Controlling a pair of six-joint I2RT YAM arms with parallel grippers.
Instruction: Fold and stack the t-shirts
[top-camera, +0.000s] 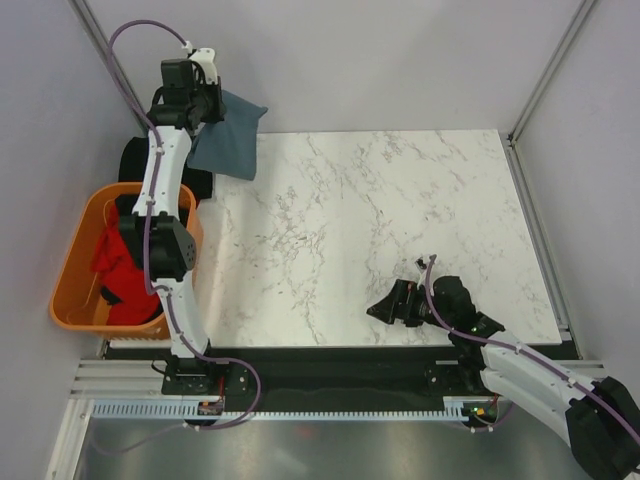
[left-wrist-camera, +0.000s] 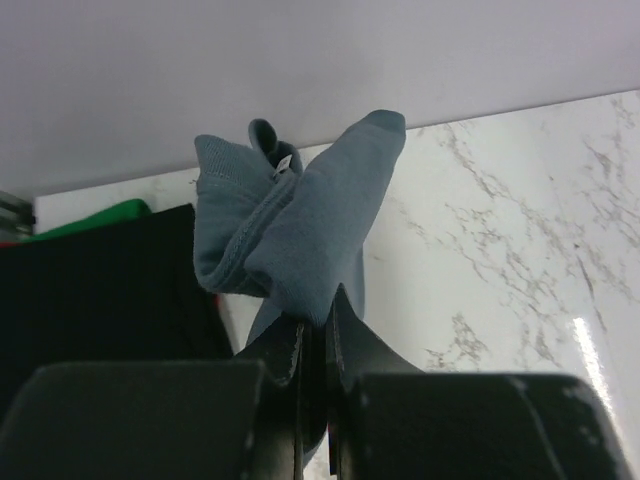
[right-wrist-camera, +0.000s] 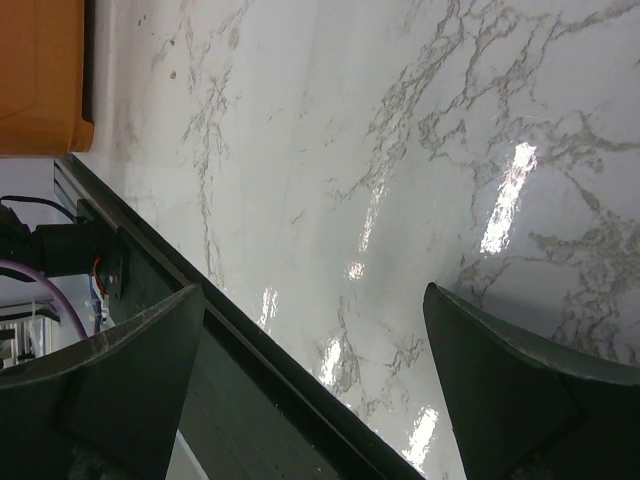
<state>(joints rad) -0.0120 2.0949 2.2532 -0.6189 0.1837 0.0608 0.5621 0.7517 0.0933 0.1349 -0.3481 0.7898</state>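
My left gripper (top-camera: 212, 108) is shut on a slate blue-grey t-shirt (top-camera: 228, 140) and holds it bunched and hanging over the table's far left corner. In the left wrist view the shirt (left-wrist-camera: 310, 225) rises in folds from between the closed fingers (left-wrist-camera: 318, 325). A red t-shirt (top-camera: 125, 262) lies in the orange basket (top-camera: 75, 262). A black t-shirt (top-camera: 133, 160) lies behind the basket and shows in the left wrist view (left-wrist-camera: 100, 290). My right gripper (top-camera: 383, 306) is open and empty, low over the table's near edge; its fingers (right-wrist-camera: 500, 370) frame bare marble.
The white marble table (top-camera: 380, 230) fills the middle. The orange basket stands on the table at the left edge and its corner shows in the right wrist view (right-wrist-camera: 40, 75). Grey walls and metal frame posts (top-camera: 545, 70) close the back and sides. A black rail (top-camera: 330, 385) runs along the near edge.
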